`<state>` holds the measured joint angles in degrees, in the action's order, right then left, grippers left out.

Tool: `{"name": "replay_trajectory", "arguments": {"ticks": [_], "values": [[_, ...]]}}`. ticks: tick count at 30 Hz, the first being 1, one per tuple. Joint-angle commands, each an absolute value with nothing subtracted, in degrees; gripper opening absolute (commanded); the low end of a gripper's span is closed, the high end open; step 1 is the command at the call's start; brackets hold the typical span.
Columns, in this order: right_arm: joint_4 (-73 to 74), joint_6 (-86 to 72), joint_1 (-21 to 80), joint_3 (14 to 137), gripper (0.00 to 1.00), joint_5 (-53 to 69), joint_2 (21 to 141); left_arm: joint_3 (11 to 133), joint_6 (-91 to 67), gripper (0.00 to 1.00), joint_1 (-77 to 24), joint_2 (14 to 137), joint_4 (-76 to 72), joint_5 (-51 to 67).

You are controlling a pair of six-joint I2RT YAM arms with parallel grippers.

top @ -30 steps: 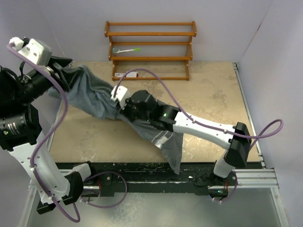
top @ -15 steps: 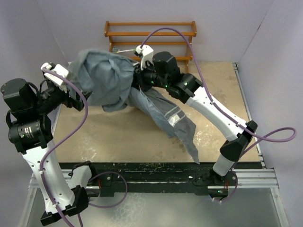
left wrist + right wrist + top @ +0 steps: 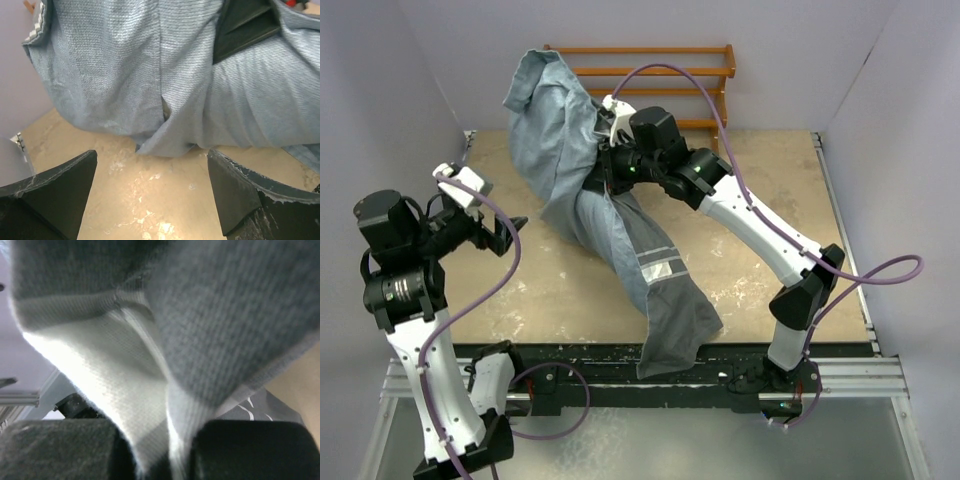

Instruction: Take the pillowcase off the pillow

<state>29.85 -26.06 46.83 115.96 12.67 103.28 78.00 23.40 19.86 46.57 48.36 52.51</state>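
Nothing readable here, folks

No letters, numbers, logos or labels come through in any of the three views. The closest thing to a marking is the white stripes (image 3: 660, 268) on the pillowcase (image 3: 560, 130), and that's just a woven pattern, not text.
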Motion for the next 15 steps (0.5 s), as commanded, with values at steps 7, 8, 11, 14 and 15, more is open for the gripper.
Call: {"name": "replay_trajectory", "arguments": {"ticks": [7, 8, 11, 14, 15], "values": [[19.9, -24.7, 50.9, 115.2, 0.0, 20.0, 99.7, 74.5, 15.9, 0.91, 19.1, 51.8, 33.7, 54.3], [20.3, -24.2, 51.2, 115.7, 0.0, 20.2, 100.1, 74.5, 15.9, 0.92, 18.6, 52.4, 33.5, 54.3], [21.1, -23.7, 51.6, 116.7, 0.0, 20.4, 101.2, 74.6, 16.8, 0.9, 17.3, 53.8, 34.6, 54.9], [21.5, -23.4, 51.9, 117.5, 0.0, 20.9, 102.1, 74.4, 17.0, 0.84, 15.9, 54.6, 35.3, 54.0], [21.7, -23.2, 52.0, 117.7, 0.0, 21.1, 102.3, 74.0, 17.3, 0.8, 15.7, 54.7, 35.2, 53.1]]}}
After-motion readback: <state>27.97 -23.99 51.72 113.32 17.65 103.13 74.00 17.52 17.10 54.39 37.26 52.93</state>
